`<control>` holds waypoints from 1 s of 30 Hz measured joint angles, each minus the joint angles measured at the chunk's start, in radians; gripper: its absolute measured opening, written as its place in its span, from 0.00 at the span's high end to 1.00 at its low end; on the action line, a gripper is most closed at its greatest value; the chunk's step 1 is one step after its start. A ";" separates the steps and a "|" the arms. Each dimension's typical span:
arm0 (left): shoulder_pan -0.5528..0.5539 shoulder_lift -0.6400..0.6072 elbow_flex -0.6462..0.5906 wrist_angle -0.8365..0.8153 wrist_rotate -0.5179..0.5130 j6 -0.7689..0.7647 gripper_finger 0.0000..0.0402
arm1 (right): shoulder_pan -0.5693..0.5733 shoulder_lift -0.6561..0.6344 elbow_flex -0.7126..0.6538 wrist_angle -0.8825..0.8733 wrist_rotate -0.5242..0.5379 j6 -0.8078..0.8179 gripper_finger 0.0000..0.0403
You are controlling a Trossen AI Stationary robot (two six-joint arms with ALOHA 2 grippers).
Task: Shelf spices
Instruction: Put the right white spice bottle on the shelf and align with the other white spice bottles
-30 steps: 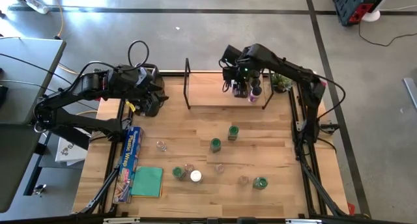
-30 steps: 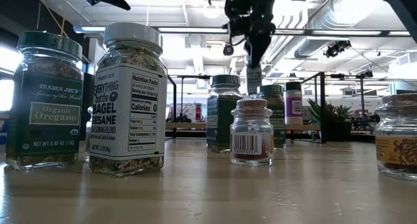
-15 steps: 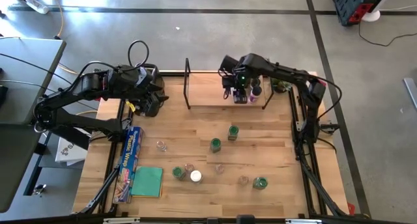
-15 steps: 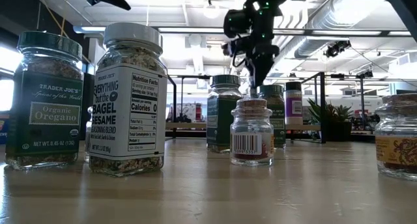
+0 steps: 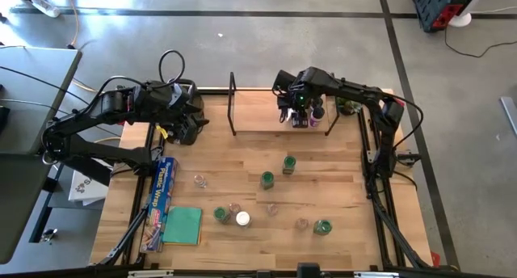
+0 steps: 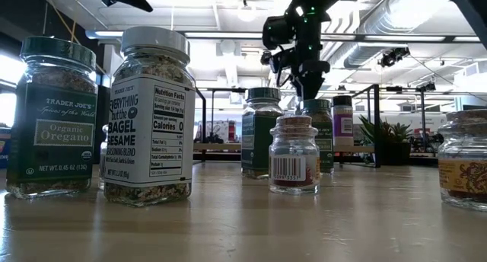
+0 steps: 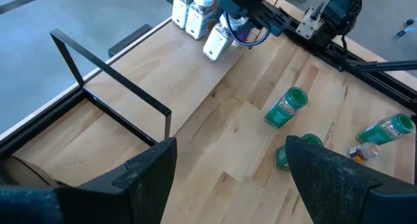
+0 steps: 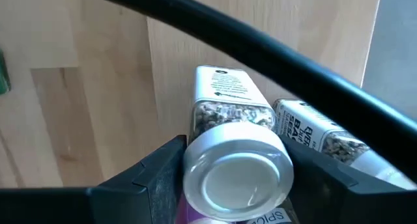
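- Right now our right gripper (image 5: 300, 115) sits over the shelf (image 5: 266, 120) toward 2 o'clock on the tabletop (image 5: 242, 181), fingers opening around a white-lidded jar (image 8: 236, 160).
- From the left wrist view, that jar (image 7: 217, 43) stands upright on the shelf board, close beside two white-capped jars (image 7: 193, 6) already standing at the shelf's far end.
- Our left gripper (image 7: 228, 178) waits at about 10 o'clock, near a dark appliance (image 5: 184, 116), fingers apart and holding nothing.
- We judge the jar is set down and being released, since it looks upright.
- Risk one: nudging it while letting go could tip it over and roll it along the board, or off the edge.
- Risk two: the jar is very near its neighbours; a small sideways drift of the gripper could knock them over like pins.
- Risk three: the black end frame (image 7: 107, 74) and a cable crossing the right wrist view crowd the gripper, so pulling away carelessly might snag.
- Plenty of work remains: green-lidded jars (image 5: 288, 163) and small clear ones (image 5: 199, 181) are scattered from centre toward 6 o'clock, all standing upright.
- Close to the low camera stand the oregano jar (image 6: 53, 117) and the bagel seasoning (image 6: 150, 117), both untouched.
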 joint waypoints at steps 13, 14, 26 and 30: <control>0.000 0.000 0.000 0.000 0.004 -0.010 0.30 | -0.002 -0.064 0.000 -0.020 0.040 -0.003 0.43; 0.000 0.000 0.000 0.000 0.004 -0.010 0.30 | -0.001 -0.069 0.000 -0.022 0.043 -0.002 0.43; 0.000 0.000 0.000 0.002 0.003 -0.010 0.30 | -0.002 -0.089 -0.001 -0.032 0.042 0.007 0.43; 0.000 0.000 0.000 0.002 0.003 -0.010 0.30 | -0.005 -0.089 -0.001 -0.030 0.052 0.008 0.43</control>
